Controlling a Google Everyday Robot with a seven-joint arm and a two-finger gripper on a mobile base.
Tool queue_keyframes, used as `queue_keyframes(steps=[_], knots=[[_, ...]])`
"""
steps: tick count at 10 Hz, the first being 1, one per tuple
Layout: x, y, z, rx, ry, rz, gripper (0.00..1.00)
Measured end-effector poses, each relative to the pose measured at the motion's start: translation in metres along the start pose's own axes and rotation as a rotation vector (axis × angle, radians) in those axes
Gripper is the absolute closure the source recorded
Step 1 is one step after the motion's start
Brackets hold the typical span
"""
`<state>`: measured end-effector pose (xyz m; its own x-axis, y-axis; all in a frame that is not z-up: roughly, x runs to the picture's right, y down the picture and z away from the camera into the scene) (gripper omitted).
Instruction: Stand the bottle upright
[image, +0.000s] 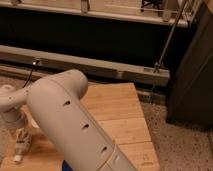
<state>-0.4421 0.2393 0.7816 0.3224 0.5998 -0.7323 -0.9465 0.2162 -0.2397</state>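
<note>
A: What is covered by the arm (75, 125)?
B: Much of the table (120, 107). The gripper (22, 134), low at the left, is blurred into the bottle (19, 150) — whether it is held, or even touched, cannot be told.

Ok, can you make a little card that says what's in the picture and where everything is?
table: light wood
arm: big and pale, crossing the front of the view
gripper: at the left edge, right by the bottle
bottle: on the left side of the table, not upright, white cap pointing toward the front
bottle held or not: cannot tell
floor: speckled, to the right of the table
</note>
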Motion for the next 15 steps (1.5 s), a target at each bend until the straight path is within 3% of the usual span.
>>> queue_keyframes(steps=[2,3,6,7,9,15], knots=[[-0.014,0.006,0.017,0.040,0.011,0.041,0.42],[-0.023,0.012,0.017,0.047,-0.005,0.059,0.53],[-0.030,0.023,-0.011,0.049,-0.063,0.072,0.81],[-0.030,0.023,-0.028,0.029,-0.081,0.079,0.93],[-0.036,0.013,-0.053,-0.056,-0.095,0.105,1.00],[-0.068,-0.062,-0.148,-0.557,-0.134,0.126,1.00]])
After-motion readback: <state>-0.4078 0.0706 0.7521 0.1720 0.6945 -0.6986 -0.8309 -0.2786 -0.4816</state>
